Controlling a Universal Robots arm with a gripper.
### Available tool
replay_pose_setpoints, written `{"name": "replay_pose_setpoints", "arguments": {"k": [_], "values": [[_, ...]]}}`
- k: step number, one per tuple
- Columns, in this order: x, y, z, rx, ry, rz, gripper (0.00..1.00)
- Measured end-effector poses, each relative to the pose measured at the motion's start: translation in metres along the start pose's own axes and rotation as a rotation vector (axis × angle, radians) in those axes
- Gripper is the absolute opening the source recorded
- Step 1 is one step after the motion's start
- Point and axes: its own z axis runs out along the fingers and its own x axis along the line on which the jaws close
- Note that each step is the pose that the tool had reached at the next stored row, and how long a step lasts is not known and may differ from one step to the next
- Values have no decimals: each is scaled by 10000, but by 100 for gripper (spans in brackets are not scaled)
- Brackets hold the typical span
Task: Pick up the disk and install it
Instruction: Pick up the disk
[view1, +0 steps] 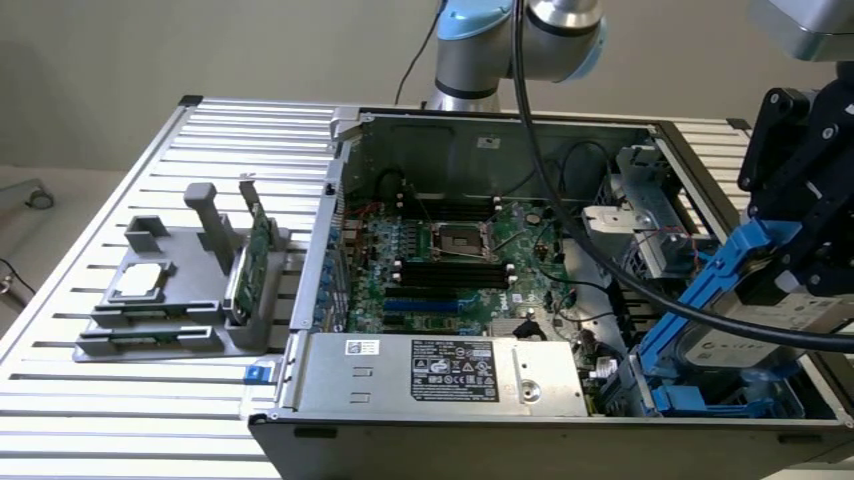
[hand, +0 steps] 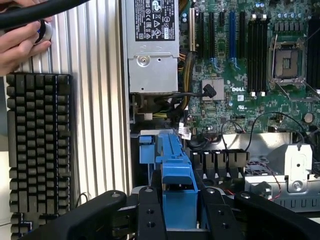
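Gripper (view1: 790, 280) clamps the tilted disk (view1: 741, 360) at the exterior view's lower right, over the open case's (view1: 467, 120) corner; a hand (hand: 17, 42) sits near a keyboard (hand: 37, 150).

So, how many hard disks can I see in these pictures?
1. The disk, framed in blue plastic, is held tilted by the gripper over the open computer case, at the exterior view's right. The blue parts below it may hide another.
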Motion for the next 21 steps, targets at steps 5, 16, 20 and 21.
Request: {"name": "replay_pose_setpoints", "arguments": {"k": [5, 16, 20, 21], "values": [[-10, -30, 3, -25, 0, -118, 33], [-14, -141, 28, -368, 32, -391, 33], [-12, -160, 67, -444, 36, -491, 33], [-11, -162, 79, -463, 36, -517, 33]]}}
